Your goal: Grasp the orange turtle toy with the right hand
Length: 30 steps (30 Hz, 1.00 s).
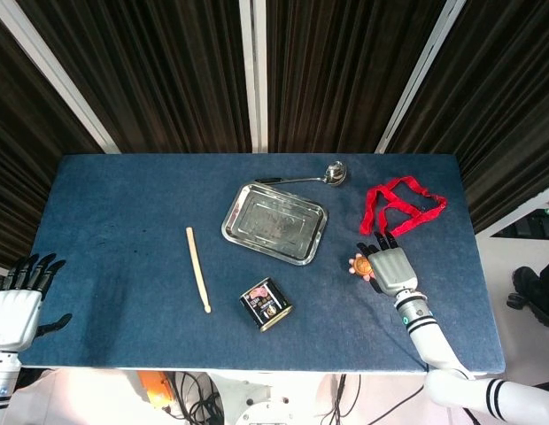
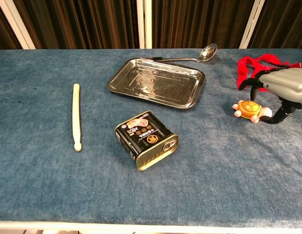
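The orange turtle toy (image 1: 360,264) (image 2: 248,109) lies on the blue table at the right. My right hand (image 1: 390,268) (image 2: 285,87) hovers just over its right side, palm down. The fingers reach past the far side of the toy and the thumb hangs down beside its head. The fingers are apart and not closed on the toy, which rests on the cloth. My left hand (image 1: 18,305) stays at the table's left edge with fingers spread, holding nothing.
A red ribbon (image 1: 400,204) (image 2: 258,68) lies just beyond the right hand. A steel tray (image 1: 274,221) (image 2: 156,80) and a ladle (image 1: 332,173) sit mid-table. A black can (image 1: 266,304) (image 2: 146,140) and a wooden stick (image 1: 198,268) (image 2: 76,117) lie nearer the front.
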Each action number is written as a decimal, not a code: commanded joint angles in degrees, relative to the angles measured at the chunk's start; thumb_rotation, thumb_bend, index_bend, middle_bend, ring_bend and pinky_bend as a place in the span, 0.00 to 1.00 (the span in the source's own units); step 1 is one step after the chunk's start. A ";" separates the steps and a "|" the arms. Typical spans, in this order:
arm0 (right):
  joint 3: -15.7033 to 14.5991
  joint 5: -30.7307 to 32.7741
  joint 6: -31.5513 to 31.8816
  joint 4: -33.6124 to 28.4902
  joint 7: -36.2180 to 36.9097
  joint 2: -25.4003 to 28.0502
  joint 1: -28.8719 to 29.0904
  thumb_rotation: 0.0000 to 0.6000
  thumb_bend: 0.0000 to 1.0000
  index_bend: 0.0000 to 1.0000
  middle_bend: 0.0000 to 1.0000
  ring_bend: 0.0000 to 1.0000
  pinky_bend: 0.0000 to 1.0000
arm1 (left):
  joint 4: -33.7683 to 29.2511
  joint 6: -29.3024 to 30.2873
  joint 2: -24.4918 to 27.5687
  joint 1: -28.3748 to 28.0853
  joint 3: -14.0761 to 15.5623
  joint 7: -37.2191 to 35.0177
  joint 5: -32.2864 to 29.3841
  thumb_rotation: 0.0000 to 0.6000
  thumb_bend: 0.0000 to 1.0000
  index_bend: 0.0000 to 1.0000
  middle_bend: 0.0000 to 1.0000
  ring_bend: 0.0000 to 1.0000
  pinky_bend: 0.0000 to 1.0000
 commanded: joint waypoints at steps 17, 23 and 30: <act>-2.71 -6.02 5.50 8.13 1.94 -6.35 0.07 1.00 0.41 0.87 0.77 0.41 0.03 | 2.52 1.38 -1.11 0.18 0.15 -1.83 1.38 1.00 0.12 0.16 0.09 0.00 0.04; -3.36 -8.23 5.89 9.47 4.68 -6.32 -0.53 1.00 0.36 0.87 0.75 0.42 0.03 | 2.39 1.29 -1.04 0.13 0.14 -1.70 1.35 1.00 0.11 0.16 0.09 0.00 0.04; -3.44 -6.81 4.10 4.80 5.17 -1.85 -0.98 1.00 0.10 0.16 0.25 0.03 0.00 | 2.13 1.08 -1.01 0.10 0.20 -1.36 1.29 1.00 0.11 0.16 0.09 0.00 0.04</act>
